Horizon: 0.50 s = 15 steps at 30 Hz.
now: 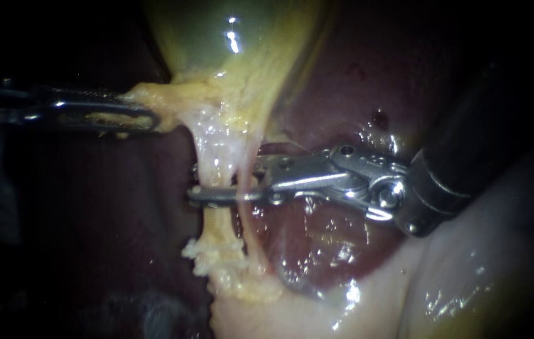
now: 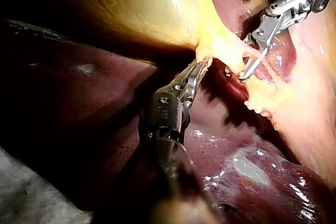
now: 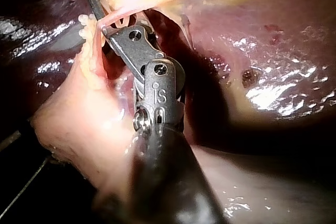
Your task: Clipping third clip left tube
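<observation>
Left tube (image 1: 216, 169): in the endoscope view it runs as a pale, stretched strand from the neck of the gallbladder (image 1: 229, 37) down to a yellow fatty clump, with a thinner strand (image 1: 246, 210) just beside it and the liver (image 1: 342, 88) behind. The left instrument (image 1: 147, 118) has its jaws closed on yellow tissue (image 1: 154, 94) at the gallbladder neck and holds the strand taut. The right instrument (image 1: 194, 183) reaches across the left tube. Its jaws stand narrowly apart, one above and one below the crossing point, with the tube between them. Whether either jaw presses the tube cannot be confirmed. No clip is plainly visible on the tube.

Left wrist view: the left instrument's jaws are clamped on the yellow tissue ahead of them. The right instrument lies just beyond, its jaws parted around the stretched strand.

Right wrist view: the right instrument's jaws show a gap, and pale strand tissue crosses through it near the tips. Whether a clip is loaded there cannot be made out.

Assessment: positioning appears complete, or close to it. Squeezing the jaws to set the clip and backing them off are not yet done. Earlier clips cannot be verified from these views.
</observation>
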Motion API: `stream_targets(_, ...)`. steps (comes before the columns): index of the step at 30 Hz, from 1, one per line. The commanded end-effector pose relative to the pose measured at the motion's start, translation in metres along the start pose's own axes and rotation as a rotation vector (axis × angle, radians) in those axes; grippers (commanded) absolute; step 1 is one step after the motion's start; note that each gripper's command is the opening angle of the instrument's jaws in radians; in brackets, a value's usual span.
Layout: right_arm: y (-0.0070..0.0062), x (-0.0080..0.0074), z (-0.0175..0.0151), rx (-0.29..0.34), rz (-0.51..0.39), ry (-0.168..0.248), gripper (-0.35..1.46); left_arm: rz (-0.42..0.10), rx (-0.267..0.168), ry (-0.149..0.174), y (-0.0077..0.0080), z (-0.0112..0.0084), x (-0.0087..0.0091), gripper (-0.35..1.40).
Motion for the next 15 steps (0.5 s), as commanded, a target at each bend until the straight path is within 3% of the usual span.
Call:
stream_targets(1, 0.0000, 0.0000, 0.0000, 0.000, 0.000, 0.000, 0.07, 0.000, 0.000, 0.000, 0.0000, 0.0000, 0.0000, -0.35)
stream_targets(9, 0.0000, 0.0000, -0.0001, 0.001, 0.000, 0.000, 0.08, 0.000, 0.000, 0.000, 0.0000, 0.0000, 0.0000, -0.35)
stream_targets(15, 0.0002, -0.0001, -0.0003, 0.004, 0.006, -0.001, 0.33, 0.000, 0.000, 0.000, 0.0000, 0.0000, 0.0000, -0.35)
